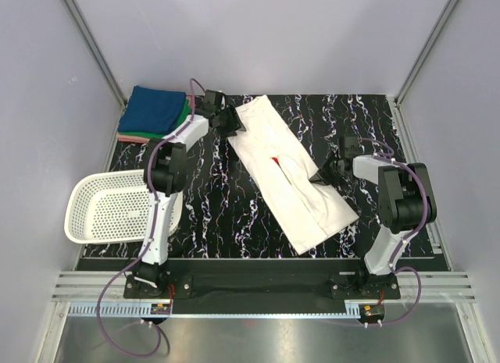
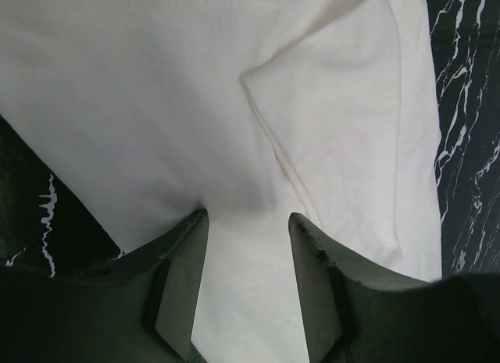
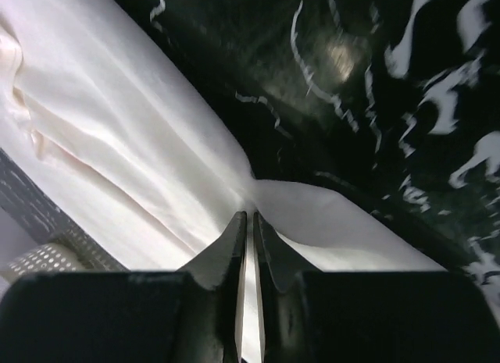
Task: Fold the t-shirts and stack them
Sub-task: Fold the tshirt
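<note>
Right gripper (image 3: 250, 216) clenched on white t-shirt (image 1: 269, 137) edge – left gripper (image 2: 248, 218) jaws released, above same shirt. Red print (image 1: 275, 158) sliver (script unreadable).

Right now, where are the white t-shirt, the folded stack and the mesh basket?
white t-shirt (image 1: 262, 137), top external view, on its flat far half.
folded stack (image 1: 156, 109), top external view, on its blue top layer.
mesh basket (image 1: 109, 211), top external view, on its bare mesh floor.

Robot lab cell: plain panel walls (image 1: 234, 35), aluminium rail (image 1: 258, 289).
</note>
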Action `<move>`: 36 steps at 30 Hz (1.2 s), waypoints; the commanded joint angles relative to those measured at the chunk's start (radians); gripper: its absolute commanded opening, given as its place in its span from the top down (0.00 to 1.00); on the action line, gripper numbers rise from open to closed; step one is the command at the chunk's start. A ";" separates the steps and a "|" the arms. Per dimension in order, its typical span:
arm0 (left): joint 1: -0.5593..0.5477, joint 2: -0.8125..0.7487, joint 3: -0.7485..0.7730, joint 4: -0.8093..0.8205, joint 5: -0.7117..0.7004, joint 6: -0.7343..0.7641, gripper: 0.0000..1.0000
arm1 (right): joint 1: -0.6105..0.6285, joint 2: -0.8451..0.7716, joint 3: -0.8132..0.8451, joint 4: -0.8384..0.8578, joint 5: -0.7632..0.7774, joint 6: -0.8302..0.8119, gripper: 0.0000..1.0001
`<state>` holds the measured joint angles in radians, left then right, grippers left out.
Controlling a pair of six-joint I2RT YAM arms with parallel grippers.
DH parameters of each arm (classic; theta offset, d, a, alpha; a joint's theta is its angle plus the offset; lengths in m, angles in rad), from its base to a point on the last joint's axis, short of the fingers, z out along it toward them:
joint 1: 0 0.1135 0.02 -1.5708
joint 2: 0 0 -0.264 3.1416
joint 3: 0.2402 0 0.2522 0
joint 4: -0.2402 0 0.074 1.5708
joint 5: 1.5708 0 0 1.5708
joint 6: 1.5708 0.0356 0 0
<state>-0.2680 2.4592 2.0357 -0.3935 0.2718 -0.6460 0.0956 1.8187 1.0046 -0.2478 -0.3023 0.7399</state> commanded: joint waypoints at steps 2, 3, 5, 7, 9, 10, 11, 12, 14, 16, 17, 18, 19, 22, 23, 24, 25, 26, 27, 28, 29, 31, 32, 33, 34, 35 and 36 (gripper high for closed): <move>0.013 0.066 0.112 0.006 0.087 0.022 0.48 | 0.070 -0.064 -0.046 0.056 -0.055 0.130 0.85; 0.018 0.066 0.122 -0.007 0.116 0.025 0.48 | 0.091 -0.065 -0.034 0.030 -0.052 0.118 0.84; 0.016 0.006 0.084 -0.013 0.122 0.046 0.48 | 0.096 -0.075 0.018 -0.017 -0.040 0.072 0.84; 0.016 -0.075 -0.053 0.042 0.110 0.072 0.47 | 0.095 -0.084 0.101 -0.107 0.007 0.020 0.84; 0.016 -0.201 -0.147 0.070 0.083 0.089 0.46 | 0.095 -0.076 0.161 -0.207 0.040 -0.074 0.83; 0.016 -0.235 -0.217 0.082 0.080 0.109 0.46 | 0.095 -0.062 0.211 -0.238 0.069 -0.106 0.83; 0.015 -0.270 -0.241 0.084 0.076 0.117 0.46 | 0.095 -0.056 0.230 -0.270 0.095 -0.128 0.83; 0.015 -0.322 -0.265 0.084 0.079 0.121 0.46 | 0.095 -0.055 0.238 -0.306 0.123 -0.161 0.83; 0.007 -0.374 -0.351 0.119 0.086 0.121 0.46 | 0.095 -0.056 0.242 -0.332 0.195 -0.186 0.83; -0.026 -0.407 -0.385 0.142 0.092 0.126 0.45 | 0.095 -0.065 0.230 -0.349 0.241 -0.189 0.83; -0.037 -0.407 -0.388 0.137 0.086 0.126 0.45 | 0.093 -0.067 0.214 -0.349 0.247 -0.186 0.83; -0.060 -0.404 -0.397 0.133 0.075 0.124 0.45 | 0.096 -0.065 0.206 -0.349 0.256 -0.179 0.83; -0.068 -0.388 -0.402 0.136 0.072 0.115 0.45 | 0.095 -0.056 0.194 -0.350 0.285 -0.171 0.83; -0.076 -0.349 -0.413 0.140 0.075 0.069 0.46 | 0.095 -0.045 0.161 -0.334 0.296 -0.168 0.83; -0.076 -0.318 -0.413 0.137 0.069 0.065 0.47 | 0.095 -0.045 0.155 -0.332 0.296 -0.168 0.83; -0.076 -0.306 -0.413 0.133 0.049 0.059 0.47 | 0.095 -0.045 0.147 -0.331 0.296 -0.163 0.83; -0.076 -0.292 -0.413 0.125 0.040 0.054 0.47 | 0.095 -0.056 0.140 -0.324 0.296 -0.160 0.83; -0.074 -0.272 -0.411 0.120 0.027 0.048 0.47 | 0.095 -0.064 0.117 -0.317 0.292 -0.151 0.83; -0.074 -0.260 -0.413 0.125 0.021 0.045 0.47 | 0.095 -0.071 0.106 -0.300 0.281 -0.143 0.83; -0.073 -0.247 -0.405 0.125 0.024 0.042 0.47 | 0.095 -0.087 0.095 -0.295 0.278 -0.137 0.83; -0.073 -0.235 -0.393 0.122 0.024 0.042 0.47 | 0.095 -0.094 0.080 -0.291 0.276 -0.125 0.83; -0.071 -0.197 -0.350 0.090 0.014 0.049 0.47 | 0.095 -0.128 0.048 -0.271 0.249 -0.111 0.83; -0.068 -0.181 -0.336 0.081 0.010 0.055 0.47 | 0.095 -0.142 0.040 -0.263 0.241 -0.094 0.83; -0.062 -0.160 -0.322 0.067 0.007 0.055 0.47 | 0.096 -0.172 0.031 -0.255 0.230 -0.090 0.83; -0.056 -0.148 -0.309 0.065 0.010 0.052 0.47 | 0.095 -0.188 0.020 -0.251 0.220 -0.083 0.82; -0.051 -0.137 -0.287 0.064 0.018 0.051 0.47 | 0.095 -0.202 0.019 -0.249 0.215 -0.079 0.82; -0.039 -0.126 -0.269 0.062 0.030 0.049 0.47 | 0.095 -0.216 0.020 -0.252 0.207 -0.077 0.82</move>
<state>-0.3283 2.2753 1.7134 -0.3019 0.3305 -0.6064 0.1917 1.6947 1.0210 -0.5453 -0.0662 0.6315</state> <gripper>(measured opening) 0.526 0.179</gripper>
